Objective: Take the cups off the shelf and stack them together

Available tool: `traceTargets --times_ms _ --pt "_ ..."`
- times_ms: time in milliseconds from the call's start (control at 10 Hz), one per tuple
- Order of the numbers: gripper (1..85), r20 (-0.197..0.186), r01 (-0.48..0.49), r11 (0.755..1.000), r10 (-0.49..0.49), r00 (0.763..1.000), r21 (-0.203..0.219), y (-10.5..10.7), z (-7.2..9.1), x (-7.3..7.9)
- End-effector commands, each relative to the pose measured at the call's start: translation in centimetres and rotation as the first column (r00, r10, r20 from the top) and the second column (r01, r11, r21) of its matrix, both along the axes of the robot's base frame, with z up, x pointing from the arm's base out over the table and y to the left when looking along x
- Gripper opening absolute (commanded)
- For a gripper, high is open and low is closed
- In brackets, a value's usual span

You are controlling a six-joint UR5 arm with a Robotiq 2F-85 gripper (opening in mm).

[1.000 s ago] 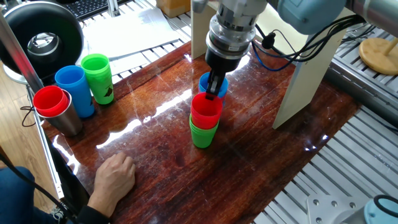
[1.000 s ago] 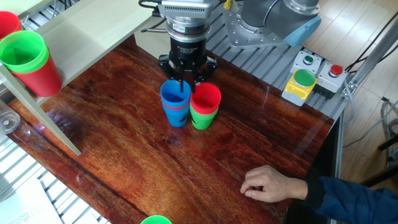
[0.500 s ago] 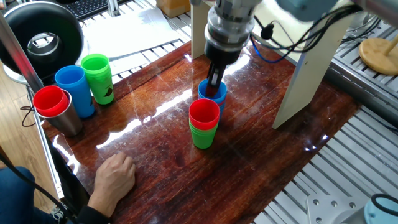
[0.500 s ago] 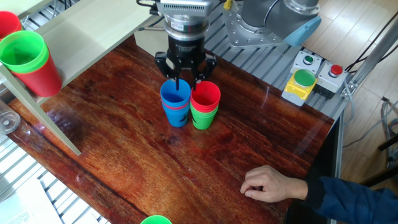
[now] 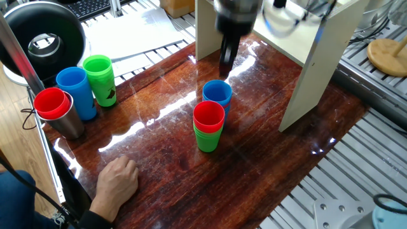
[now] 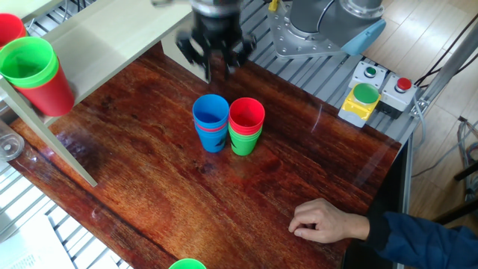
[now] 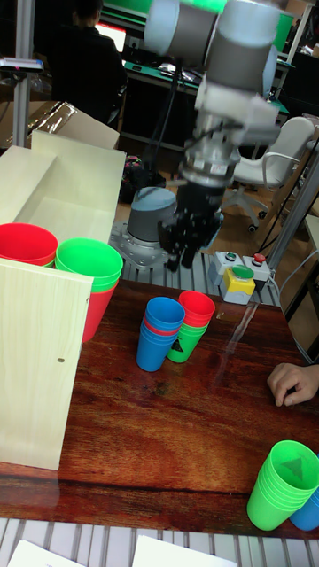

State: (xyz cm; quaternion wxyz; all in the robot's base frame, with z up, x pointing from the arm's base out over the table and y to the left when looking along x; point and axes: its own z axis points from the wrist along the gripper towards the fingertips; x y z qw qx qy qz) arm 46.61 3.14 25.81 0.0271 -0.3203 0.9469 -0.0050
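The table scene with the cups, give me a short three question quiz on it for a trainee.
1. True or false: the tool grips the blue cup.
2. What colour tops the stack beside the blue stack? A green, B red, C grey.
3. Fill in: on the shelf a green cup sits nested in a ___ one.

Key: 1 false, the tool is above the cups and holds nothing. 2 B. 3 red.

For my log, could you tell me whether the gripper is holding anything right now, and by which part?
Nothing is held: the gripper hangs empty above the blue cup, its fingers clear of the rim.
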Motion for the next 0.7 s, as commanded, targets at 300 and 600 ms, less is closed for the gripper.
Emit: traceTargets --times_ms 300,600 --pt "35.3 -0.028 0.107 0.994 -0.107 0.994 -0.023 -5.9 11.5 3.6" --pt "34.0 -0.037 0.329 0.944 -0.33 0.943 -0.024 -7.1 11.2 3.7"
